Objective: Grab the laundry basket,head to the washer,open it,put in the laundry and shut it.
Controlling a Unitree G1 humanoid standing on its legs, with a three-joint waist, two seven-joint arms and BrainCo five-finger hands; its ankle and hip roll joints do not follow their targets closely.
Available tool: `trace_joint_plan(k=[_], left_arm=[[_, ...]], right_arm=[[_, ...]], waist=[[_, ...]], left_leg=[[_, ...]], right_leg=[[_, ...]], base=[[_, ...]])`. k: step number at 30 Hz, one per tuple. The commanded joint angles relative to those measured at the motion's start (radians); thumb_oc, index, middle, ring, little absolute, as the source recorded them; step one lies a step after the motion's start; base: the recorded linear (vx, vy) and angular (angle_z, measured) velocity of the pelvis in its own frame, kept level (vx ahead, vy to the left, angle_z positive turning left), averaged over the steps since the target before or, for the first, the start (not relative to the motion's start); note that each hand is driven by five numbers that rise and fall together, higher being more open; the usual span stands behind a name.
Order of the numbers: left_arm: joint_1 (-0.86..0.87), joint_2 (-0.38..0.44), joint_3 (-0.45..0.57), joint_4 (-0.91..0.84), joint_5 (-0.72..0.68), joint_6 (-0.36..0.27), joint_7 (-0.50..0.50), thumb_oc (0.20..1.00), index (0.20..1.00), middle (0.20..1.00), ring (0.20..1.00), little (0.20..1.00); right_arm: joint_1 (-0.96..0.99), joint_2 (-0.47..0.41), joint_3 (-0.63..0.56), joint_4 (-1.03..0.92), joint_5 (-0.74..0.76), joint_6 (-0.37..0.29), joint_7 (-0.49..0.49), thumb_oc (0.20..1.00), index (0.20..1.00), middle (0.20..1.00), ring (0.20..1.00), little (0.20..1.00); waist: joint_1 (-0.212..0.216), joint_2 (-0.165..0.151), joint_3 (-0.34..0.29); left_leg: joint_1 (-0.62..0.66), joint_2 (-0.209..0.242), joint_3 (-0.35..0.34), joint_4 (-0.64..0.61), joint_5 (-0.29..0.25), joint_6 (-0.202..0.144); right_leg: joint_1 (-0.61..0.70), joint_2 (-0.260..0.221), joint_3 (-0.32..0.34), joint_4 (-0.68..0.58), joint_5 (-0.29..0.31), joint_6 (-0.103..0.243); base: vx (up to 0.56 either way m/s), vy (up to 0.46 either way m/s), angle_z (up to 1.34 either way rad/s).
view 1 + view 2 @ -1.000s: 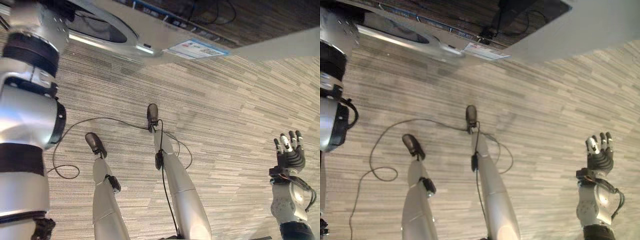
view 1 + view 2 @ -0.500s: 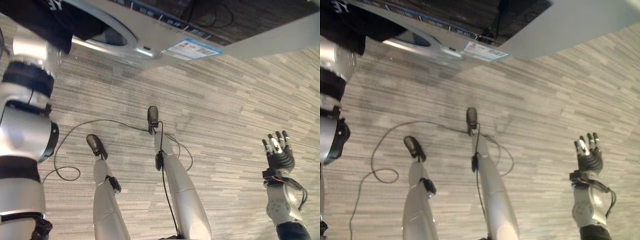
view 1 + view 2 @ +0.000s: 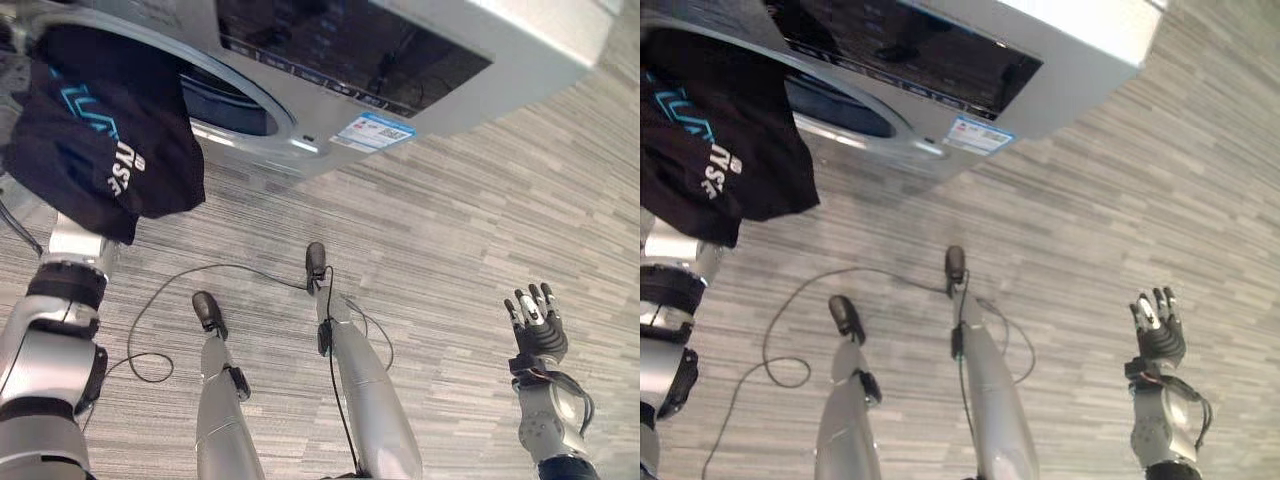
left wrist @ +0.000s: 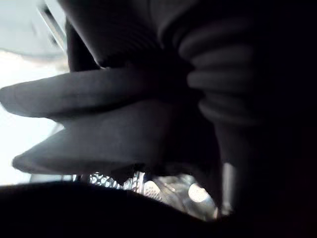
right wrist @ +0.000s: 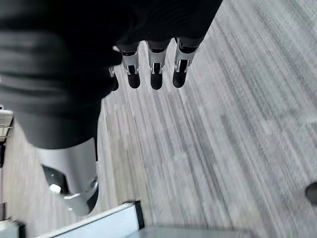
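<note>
We move a black printed garment (image 3: 100, 140) on our left arm toward the washer's (image 3: 400, 60) open drum mouth (image 3: 225, 100), ready to load it, our left fingers hidden so we cannot tell their grip, while our right hand (image 3: 538, 325) hangs open and empty over the carpeted floor (image 3: 450, 220).

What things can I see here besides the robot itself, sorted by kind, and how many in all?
Washing machine: 1
Black garment: 1
Sticker on the washer: 1
Total: 3
</note>
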Motion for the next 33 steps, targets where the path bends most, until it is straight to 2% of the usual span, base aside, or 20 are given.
trace_joint_plan(k=[1, 5, 15, 19, 20, 22, 24, 33], left_arm=[[0.032, 0.008, 0.053, -0.100, -0.014, -0.088, -0.058, 1.000, 1.000, 1.000, 1.000, 1.000], [0.024, -0.028, 0.031, -0.114, -0.009, -0.079, -0.077, 1.000, 1.000, 1.000, 1.000, 1.000], [-0.050, -0.138, 0.000, -0.095, -0.023, -0.068, -0.065, 1.000, 1.000, 1.000, 1.000, 1.000], [-0.135, -0.184, -0.044, -0.029, -0.022, -0.048, -0.047, 1.000, 1.000, 1.000, 1.000, 1.000], [-0.157, -0.198, -0.051, -0.006, -0.026, -0.041, -0.042, 1.000, 1.000, 1.000, 1.000, 1.000], [-0.298, -0.271, -0.046, 0.189, -0.115, -0.017, -0.014, 1.000, 1.000, 1.000, 1.000, 1.000], [-0.400, -0.278, -0.021, 0.334, -0.179, 0.002, 0.005, 1.000, 1.000, 1.000, 1.000, 1.000], [-0.602, -0.256, 0.001, 0.503, -0.253, 0.028, 0.076, 1.000, 1.000, 1.000, 1.000, 1.000]], right_arm=[[0.089, -0.053, -0.095, -0.046, -0.009, 0.014, 0.003, 1.000, 1.000, 1.000, 1.000, 1.000], [0.073, -0.097, -0.115, -0.048, -0.017, 0.018, 0.006, 1.000, 1.000, 1.000, 1.000, 1.000], [0.060, -0.072, -0.111, -0.052, 0.000, 0.018, -0.002, 1.000, 1.000, 1.000, 1.000, 1.000], [0.027, -0.088, -0.105, -0.075, 0.017, 0.002, -0.025, 1.000, 1.000, 1.000, 1.000, 1.000], [0.023, -0.091, -0.098, -0.079, 0.020, -0.001, -0.030, 1.000, 1.000, 1.000, 1.000, 1.000], [-0.007, -0.102, -0.058, -0.089, 0.041, -0.020, -0.059, 1.000, 1.000, 1.000, 1.000, 1.000], [-0.018, -0.105, -0.030, -0.112, 0.042, -0.038, -0.077, 1.000, 1.000, 1.000, 1.000, 1.000], [-0.039, -0.093, 0.019, -0.148, 0.033, -0.086, -0.124, 1.000, 1.000, 1.000, 1.000, 1.000]], waist=[[-0.033, 0.042, -0.035], [-0.022, 0.052, -0.030], [-0.030, 0.047, -0.040], [-0.043, 0.045, -0.027], [-0.049, 0.043, -0.022], [-0.075, 0.027, 0.001], [-0.096, 0.011, 0.013], [-0.139, -0.022, 0.049]], left_leg=[[0.046, 0.003, -0.050, 0.121, -0.176, 0.027], [0.043, -0.009, -0.057, 0.112, -0.166, 0.029], [-0.010, -0.006, -0.060, 0.141, -0.168, 0.031], [-0.027, 0.001, -0.054, 0.138, -0.164, 0.026], [-0.026, 0.003, -0.050, 0.136, -0.163, 0.025], [-0.042, 0.021, -0.041, 0.143, -0.165, 0.022], [-0.051, 0.032, -0.036, 0.143, -0.169, 0.021], [-0.103, 0.061, -0.033, 0.170, -0.185, 0.020]], right_leg=[[0.114, -0.007, 0.073, 0.017, -0.179, 0.071], [0.110, -0.014, 0.075, 0.028, -0.187, 0.067], [0.078, -0.007, 0.083, 0.042, -0.195, 0.064], [0.053, 0.003, 0.091, 0.042, -0.198, 0.069], [0.050, 0.006, 0.091, 0.040, -0.199, 0.069], [0.018, 0.024, 0.100, 0.048, -0.206, 0.070], [-0.006, 0.037, 0.106, 0.052, -0.207, 0.074], [-0.076, 0.065, 0.111, 0.067, -0.213, 0.077]], base=[[0.00, 0.065, 0.09], [-0.05, 0.059, 0.14], [-0.02, -0.012, 0.02], [0.01, -0.046, -0.07], [0.05, -0.077, -0.13], [0.06, -0.101, -0.16], [0.05, -0.068, -0.11], [0.04, -0.059, -0.15]])
